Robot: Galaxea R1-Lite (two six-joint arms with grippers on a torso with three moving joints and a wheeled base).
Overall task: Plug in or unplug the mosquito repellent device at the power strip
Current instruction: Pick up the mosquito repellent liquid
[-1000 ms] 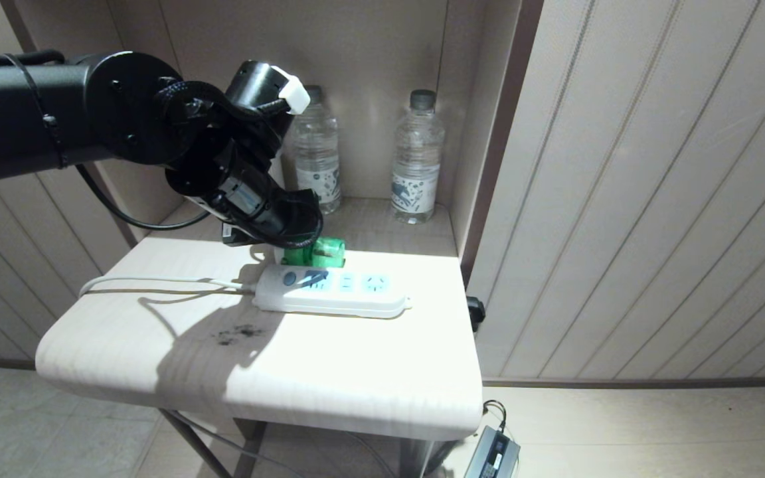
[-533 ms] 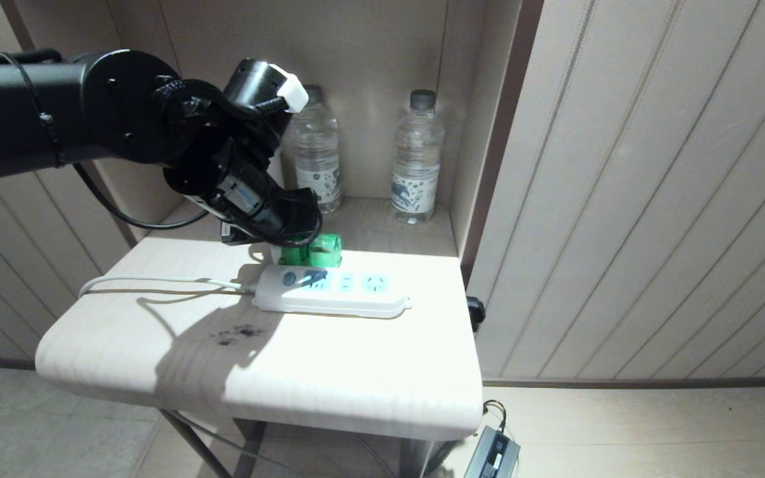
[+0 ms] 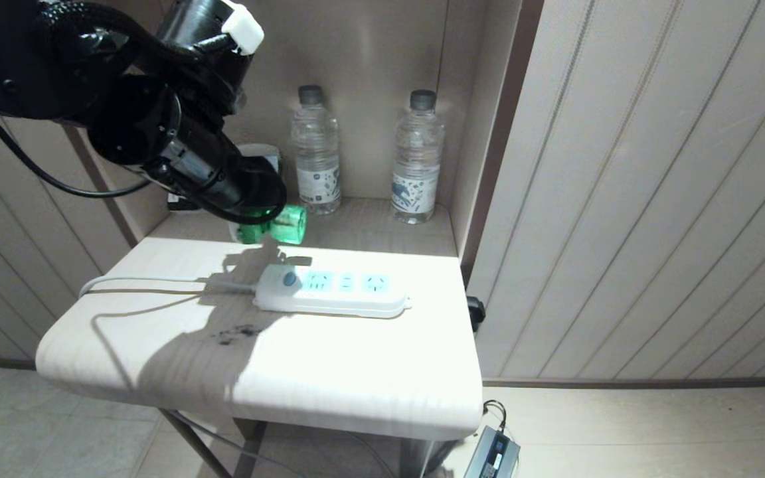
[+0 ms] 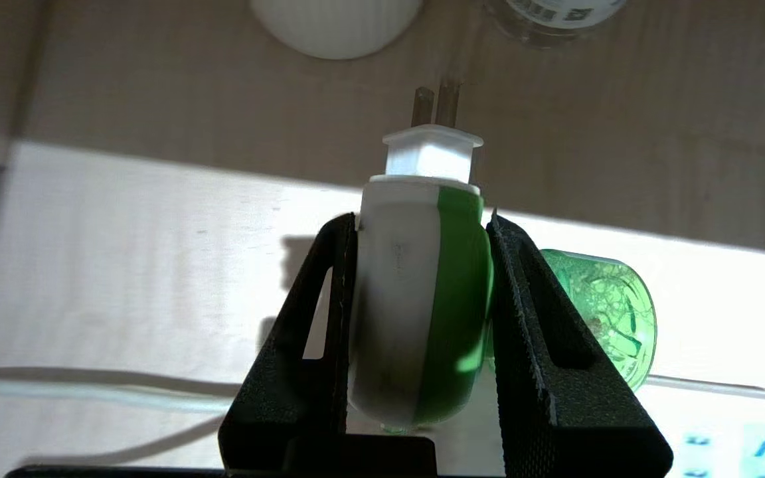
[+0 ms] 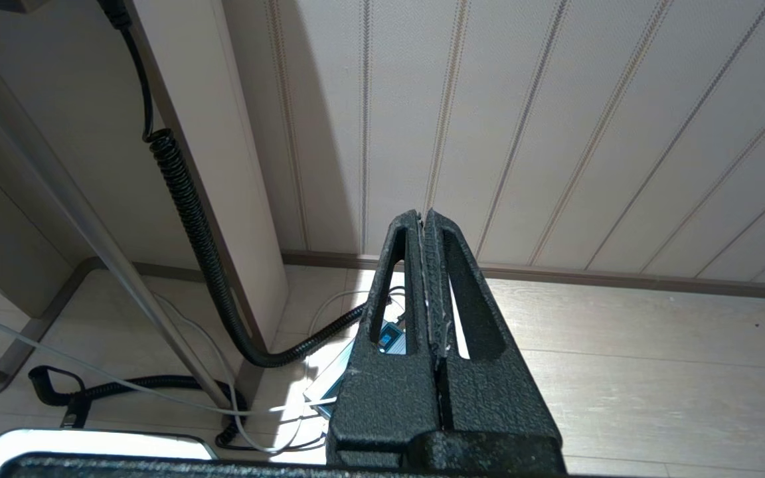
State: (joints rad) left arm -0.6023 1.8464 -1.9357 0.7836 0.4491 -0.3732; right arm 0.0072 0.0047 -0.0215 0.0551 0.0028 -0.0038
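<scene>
Mosquito repellent device point(image 3: 275, 226) hangs clear above the worktop point(image 3: 329, 372), prongs free, clenched in the left tool point(image 4: 422, 318), behind the power strip point(image 3: 333, 292). Right tool point(image 5: 426, 279) is clenched empty near the floor.

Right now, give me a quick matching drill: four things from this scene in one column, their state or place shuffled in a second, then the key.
Things:
1. mosquito repellent device
2. power strip
3. right gripper
4. two water bottles

States or places:
A. shut on nothing, pointing at the floor by the panelled wall
B. standing upright at the back of the niche
C. lying on the white table, all sockets free
D. clamped in the left gripper, prongs bare, lifted above the table

Pairs: 1-D, 2-C, 3-A, 4-B
</scene>
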